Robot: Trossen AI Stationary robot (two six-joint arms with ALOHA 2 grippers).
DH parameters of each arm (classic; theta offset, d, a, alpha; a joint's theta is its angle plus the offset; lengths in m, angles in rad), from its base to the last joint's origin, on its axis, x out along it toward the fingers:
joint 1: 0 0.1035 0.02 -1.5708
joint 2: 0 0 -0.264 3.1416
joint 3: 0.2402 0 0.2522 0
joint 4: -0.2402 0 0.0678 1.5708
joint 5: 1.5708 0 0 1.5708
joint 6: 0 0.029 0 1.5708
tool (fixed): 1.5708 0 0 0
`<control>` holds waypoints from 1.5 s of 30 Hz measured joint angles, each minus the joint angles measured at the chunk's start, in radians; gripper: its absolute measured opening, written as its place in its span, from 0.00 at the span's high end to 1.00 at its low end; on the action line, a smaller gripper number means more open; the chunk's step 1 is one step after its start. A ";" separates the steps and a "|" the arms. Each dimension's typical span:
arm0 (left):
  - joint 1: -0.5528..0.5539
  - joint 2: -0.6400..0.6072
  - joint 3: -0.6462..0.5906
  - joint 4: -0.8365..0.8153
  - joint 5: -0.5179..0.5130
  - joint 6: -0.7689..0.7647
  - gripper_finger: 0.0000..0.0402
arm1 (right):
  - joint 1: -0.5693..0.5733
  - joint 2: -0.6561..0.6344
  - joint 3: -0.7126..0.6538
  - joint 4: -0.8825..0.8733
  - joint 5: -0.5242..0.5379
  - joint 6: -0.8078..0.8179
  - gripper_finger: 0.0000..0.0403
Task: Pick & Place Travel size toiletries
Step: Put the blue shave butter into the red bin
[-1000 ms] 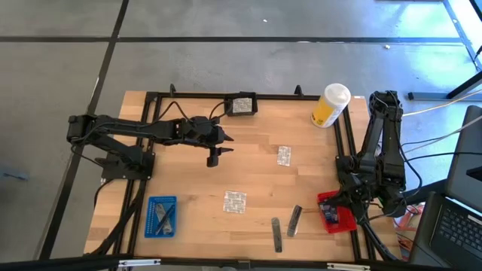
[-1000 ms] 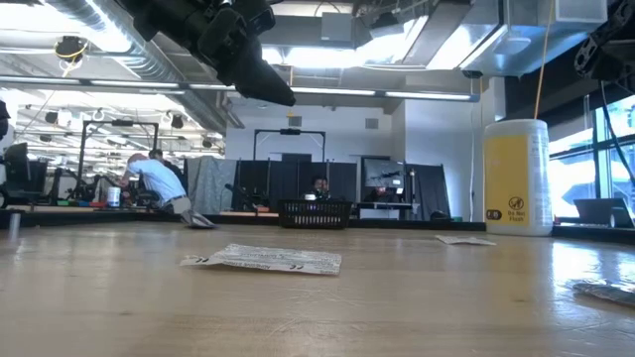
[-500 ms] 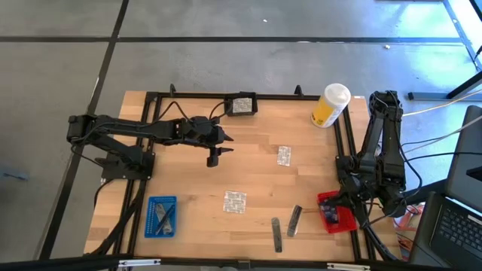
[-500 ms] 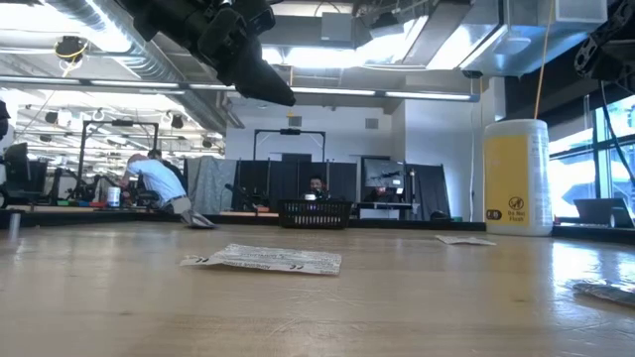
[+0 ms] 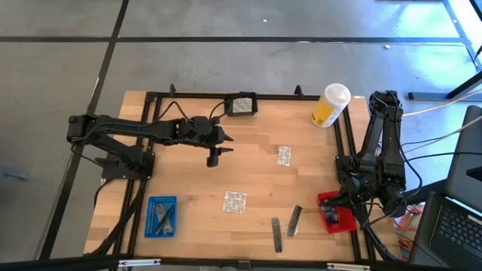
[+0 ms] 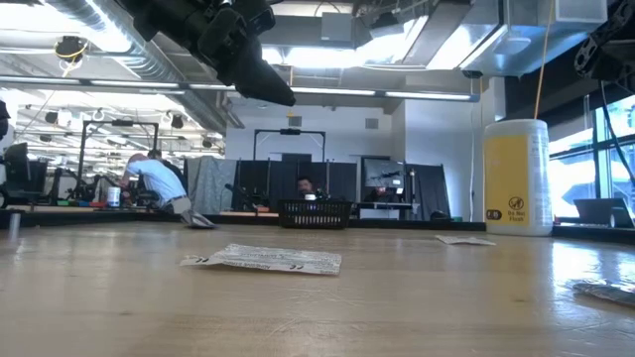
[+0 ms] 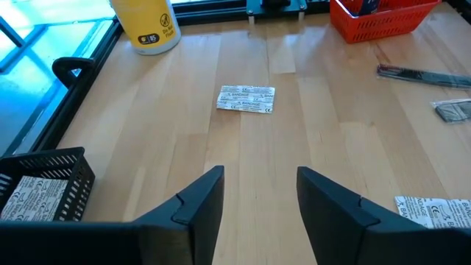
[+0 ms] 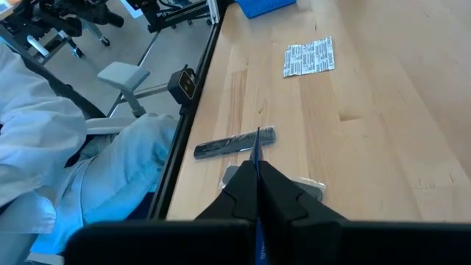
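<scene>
Two silvery foil sachets (image 5: 284, 156) (image 5: 235, 202) lie flat on the wooden table, and two slim grey sticks (image 5: 276, 233) (image 5: 294, 220) lie near its front edge. A third sachet sits in a black basket (image 5: 242, 105) at the far edge. My left gripper (image 7: 257, 199) hangs open above the table's middle left (image 5: 214, 156), slanting down toward the farther sachet (image 7: 246, 99), with nothing between its fingers. My right gripper (image 8: 257, 184) is shut over the red tray (image 5: 337, 214) at the near right, pointing along the front edge toward the sticks (image 8: 234, 143).
A tall yellow container with a white cap (image 5: 330, 105) stands at the far right. A blue tray (image 5: 161, 217) sits at the near left. A black frame rail runs round the table. A person in light clothing (image 8: 66, 154) sits just beyond the front edge.
</scene>
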 joint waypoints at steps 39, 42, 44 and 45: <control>0.000 0.000 0.000 0.000 0.000 0.000 0.59 | 0.000 0.000 0.001 -0.012 -0.306 0.727 1.00; 0.000 0.000 0.000 0.000 0.000 0.000 0.59 | 0.000 0.000 0.001 -0.084 -0.346 0.813 1.00; 0.000 0.000 0.000 0.000 0.000 0.000 0.59 | 0.000 0.001 0.015 -0.148 -0.346 0.836 1.00; 0.000 0.000 0.000 0.000 0.000 0.000 0.59 | 0.000 0.003 0.030 -0.174 -0.344 0.840 1.00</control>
